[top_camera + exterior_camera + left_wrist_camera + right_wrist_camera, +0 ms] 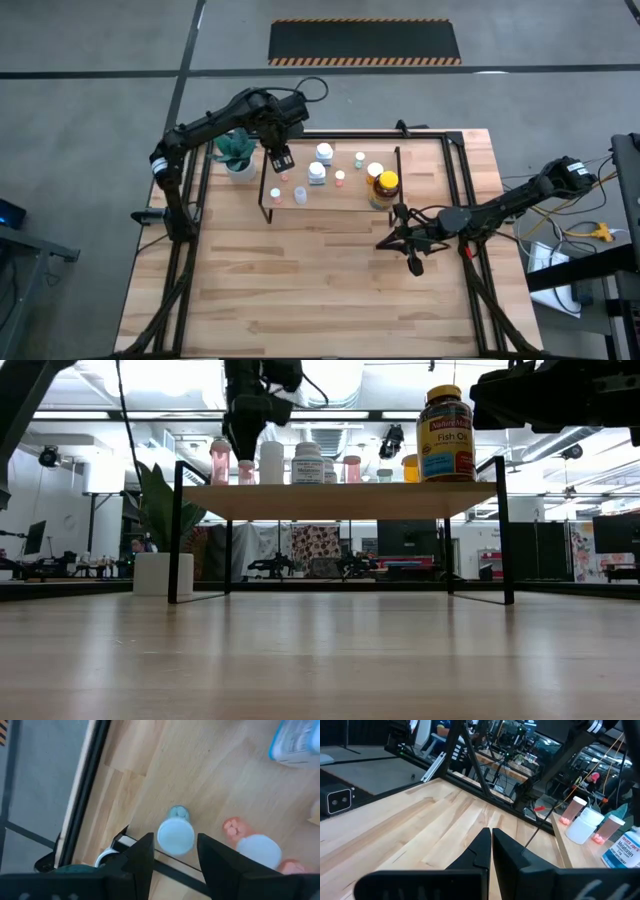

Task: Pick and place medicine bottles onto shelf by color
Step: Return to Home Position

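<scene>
As the medicine bottles [318, 172] all seem shelved, I'm homing — left pincer [175, 845], part open above a pale-capped bottle [175, 836] on the shelf [345, 197], needs a straight lift; right pincer [491, 832] closed, over the table [300, 290].

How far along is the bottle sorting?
Done: the small capped bottles and large amber fish-oil bottle stand on the light-wood shelf. In hand: nothing; left gripper open over the shelf's left end, right gripper shut over the wooden table. Left: probably only parking both arms.

Open table [300, 285] in front; shelf [340, 200] thick with bottles [317, 172], plant [236, 150] beside.
</scene>
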Robot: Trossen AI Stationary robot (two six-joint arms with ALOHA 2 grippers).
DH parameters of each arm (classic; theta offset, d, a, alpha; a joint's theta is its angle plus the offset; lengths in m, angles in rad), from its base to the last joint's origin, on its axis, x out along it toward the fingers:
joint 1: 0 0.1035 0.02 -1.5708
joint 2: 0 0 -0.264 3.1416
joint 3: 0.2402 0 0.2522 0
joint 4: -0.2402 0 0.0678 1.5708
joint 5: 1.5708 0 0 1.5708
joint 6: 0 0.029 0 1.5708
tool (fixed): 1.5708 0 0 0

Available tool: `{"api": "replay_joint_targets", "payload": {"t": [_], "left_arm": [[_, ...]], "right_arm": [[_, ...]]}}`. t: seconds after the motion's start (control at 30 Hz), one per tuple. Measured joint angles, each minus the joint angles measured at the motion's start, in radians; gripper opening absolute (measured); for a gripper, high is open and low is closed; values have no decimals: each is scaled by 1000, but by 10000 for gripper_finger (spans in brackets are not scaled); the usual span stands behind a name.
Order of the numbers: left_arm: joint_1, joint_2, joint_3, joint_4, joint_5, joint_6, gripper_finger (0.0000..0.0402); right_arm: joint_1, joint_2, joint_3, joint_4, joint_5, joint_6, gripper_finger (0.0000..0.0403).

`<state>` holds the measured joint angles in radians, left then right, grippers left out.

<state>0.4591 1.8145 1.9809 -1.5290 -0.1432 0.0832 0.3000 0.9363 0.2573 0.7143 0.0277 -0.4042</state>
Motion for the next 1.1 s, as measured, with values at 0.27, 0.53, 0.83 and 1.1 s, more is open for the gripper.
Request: {"api": "replay_joint_targets", "payload": {"t": [0.27, 0.53, 0.83, 1.1], "left_arm": [[-116, -176, -13, 67, -29, -68, 132], [-549, -450, -332, 599, -170, -97, 132], [-890, -675, -812, 1113, -353, 129, 132], [-879, -911, -1201, 1401, -362, 192, 132]], "right_arm": [[0, -60, 0, -17, -3, -35, 9], [0, -139, 0, -30, -2, -49, 9], [0, -345, 0, -93, -2, -12, 9], [-11, -472, 0, -214, -2, -63, 9]]}}
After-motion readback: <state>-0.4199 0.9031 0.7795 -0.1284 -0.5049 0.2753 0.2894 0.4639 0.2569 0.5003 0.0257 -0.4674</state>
